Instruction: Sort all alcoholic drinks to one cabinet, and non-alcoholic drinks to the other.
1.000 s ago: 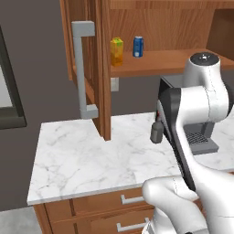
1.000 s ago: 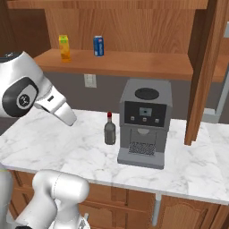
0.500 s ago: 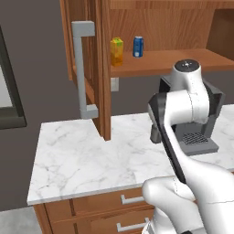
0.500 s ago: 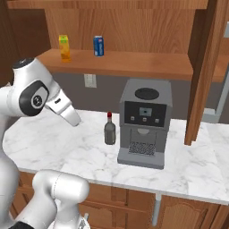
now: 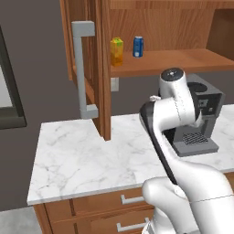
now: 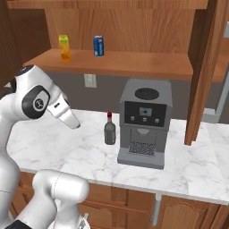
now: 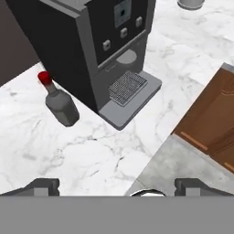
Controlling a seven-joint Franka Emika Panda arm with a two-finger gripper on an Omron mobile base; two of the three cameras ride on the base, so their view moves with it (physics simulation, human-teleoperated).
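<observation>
One carton (image 5: 116, 51), one can (image 5: 138, 46) on shelf (image 5: 183, 59). One grey bottle (image 6: 109, 130) on counter (image 6: 188, 165), left of coffee machine (image 6: 144, 123). Gripper (image 7: 118, 186) wide open, empty.

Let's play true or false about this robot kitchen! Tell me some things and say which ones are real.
1. The juice carton and the blue can stand on the cabinet shelf. True.
2. The grey bottle with the red cap lies on its side. False: it stands upright on the marble counter.
3. The grey bottle stands beside the coffee machine. True.
4. The gripper is holding the grey bottle. False: its fingers are spread wide with nothing between them, well away from the bottle.
5. The blue can sits on top of the coffee machine. False: it is on the shelf above.
</observation>
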